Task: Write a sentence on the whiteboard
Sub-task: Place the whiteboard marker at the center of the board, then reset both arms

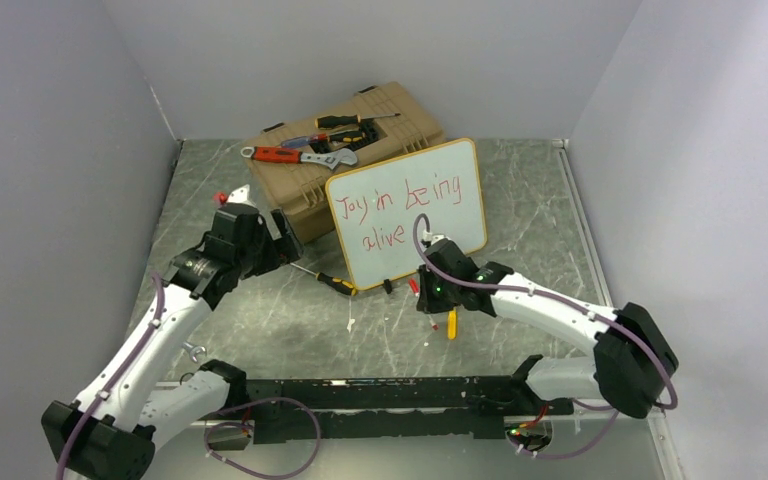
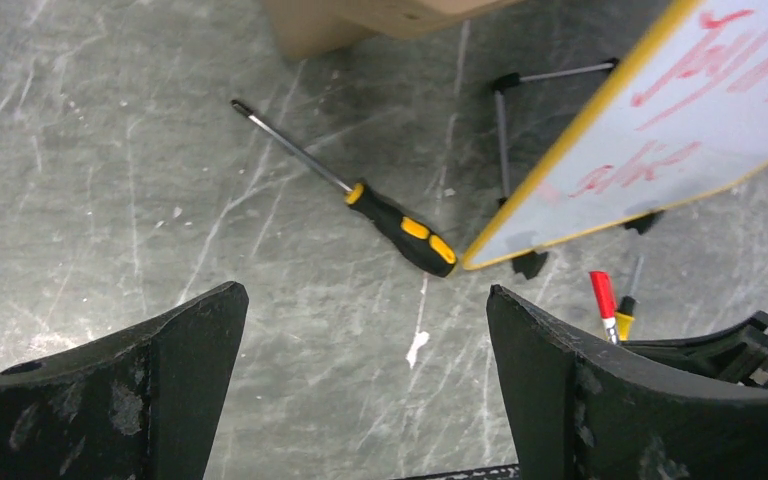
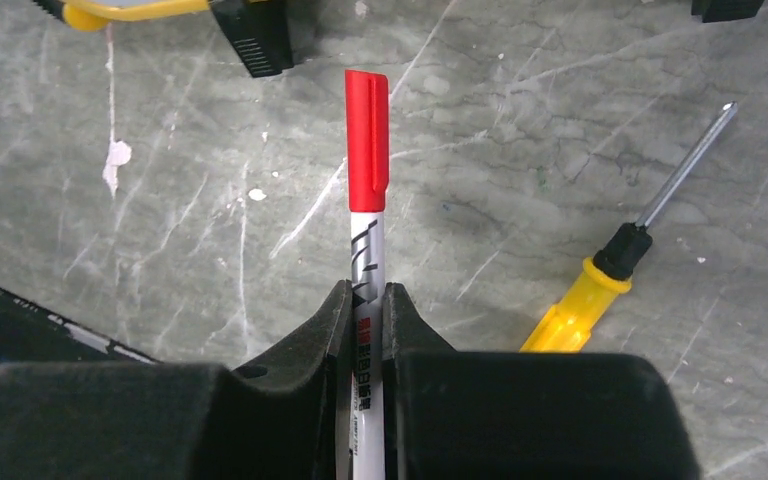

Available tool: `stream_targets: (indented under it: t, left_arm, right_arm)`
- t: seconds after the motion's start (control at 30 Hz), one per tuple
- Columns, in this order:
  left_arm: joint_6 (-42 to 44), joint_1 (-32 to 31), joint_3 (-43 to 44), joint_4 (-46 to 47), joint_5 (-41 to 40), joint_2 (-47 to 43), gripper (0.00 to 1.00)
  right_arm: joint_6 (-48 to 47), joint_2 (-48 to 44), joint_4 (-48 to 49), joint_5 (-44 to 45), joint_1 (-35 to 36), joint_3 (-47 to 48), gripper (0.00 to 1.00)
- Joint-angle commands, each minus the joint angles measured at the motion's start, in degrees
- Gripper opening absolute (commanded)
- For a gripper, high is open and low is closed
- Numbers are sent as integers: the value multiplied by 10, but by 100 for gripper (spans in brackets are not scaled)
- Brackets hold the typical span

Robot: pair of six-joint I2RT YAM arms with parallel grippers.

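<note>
Top external view: the whiteboard (image 1: 407,210) stands propped and leaning back near the middle of the grey table (image 1: 260,330), just in front of the tan toolbox (image 1: 345,150). The sentence (image 1: 395,205) on it reads "Joy in being alive" in thin red writing, with "alive" on the second line. A red wrench (image 1: 300,155) and some screwdrivers lie on the toolbox lid. A black-and-yellow screwdriver (image 1: 332,281) lies on the table with the end of its handle at the board's lower left corner. The right gripper (image 1: 430,297) is low over the table, just in front of the board's bottom edge, and a yellow screwdriver (image 1: 451,322) lies right beside it. The left gripper (image 1: 285,240) hangs to the left of the board, close to the toolbox's front corner.

The right wrist view shows the right gripper (image 3: 365,300) clamped on a marker (image 3: 367,200). The fingers press its white barrel from both sides, and the red cap, which is on, sticks out past the fingertips. The yellow screwdriver (image 3: 600,290) lies on the table to the right of the marker, apart from it.

The left wrist view shows the left gripper (image 2: 363,295) spread wide with nothing between its fingers. Beyond it are the black-and-yellow screwdriver (image 2: 400,228), the corner of the whiteboard (image 2: 660,140) on its black clip feet, and the marker's red cap (image 2: 603,297).
</note>
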Motion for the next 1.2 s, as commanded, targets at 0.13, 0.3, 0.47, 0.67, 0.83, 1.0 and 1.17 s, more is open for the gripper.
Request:
stream_targets:
  t: [0.13,0.3,0.47,0.67,0.83,1.0,1.17]
  left_arm:
    - [7,67,-46,44,33,-7,96]
    - [34,107,-55,48,39,-6,97]
    - [81,129,-45,52,-8,-17,100]
    - [174,131,14,39,-93,-36,100]
    - [237,131,47,53,-120,-74,99]
    - [245,131,32,55,-119,-114,99]
    - [235,131,27,35,-125,-128,99]
  right_arm:
    - [16,37,48,36,-4,10,36]
    - [19,-1,50,43,-25,5,65]
    - [-5,-59,41,31,-94,7,88]
    - [-42,-156,22,69,-196,36,92]
    - [-94,-271,100,121,-203,25,93]
    - [-142,-310,129,159,-205,5,93]
    - [-169,-323,132,181,-205,6,93]
